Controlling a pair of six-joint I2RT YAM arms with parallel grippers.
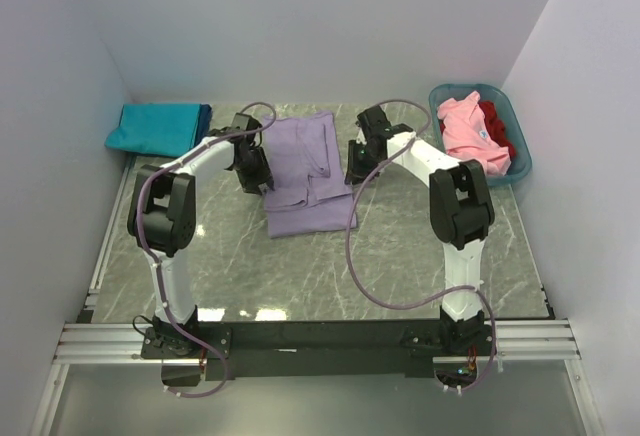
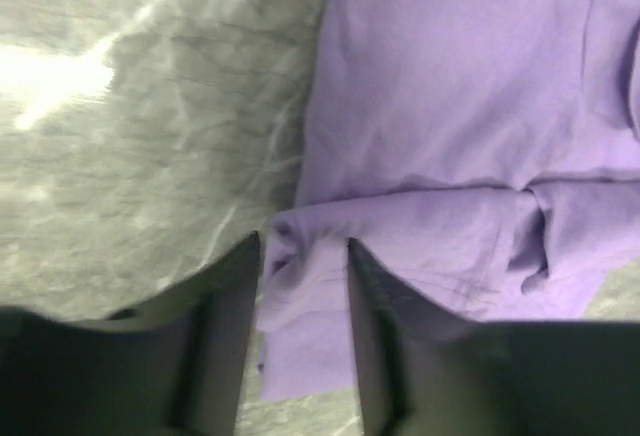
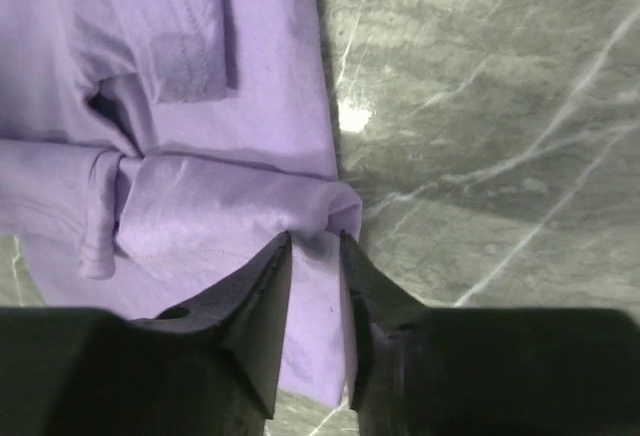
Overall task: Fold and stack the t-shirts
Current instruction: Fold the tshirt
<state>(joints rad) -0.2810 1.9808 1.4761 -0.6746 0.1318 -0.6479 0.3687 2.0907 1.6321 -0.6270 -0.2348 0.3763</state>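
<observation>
Left gripper (image 2: 302, 246) and right gripper (image 3: 315, 241) stand narrowly parted astride opposite edges of the half-folded lavender t-shirt (image 2: 450, 106) between them, grip undeterminable; teal t-shirt (image 1: 155, 128) lies folded outboard of the left gripper, while pink t-shirt (image 1: 465, 126) and red t-shirt (image 1: 497, 121) lie unfolded in the basket (image 1: 522, 161) outboard of the right.

Top view wide; wrist views close, sharing lavender shirt (image 1: 300, 166).

A robotics lab cell: plain white walls (image 1: 320, 26) box in a marbled table (image 1: 300, 276) with aluminium rails (image 1: 100, 344).
</observation>
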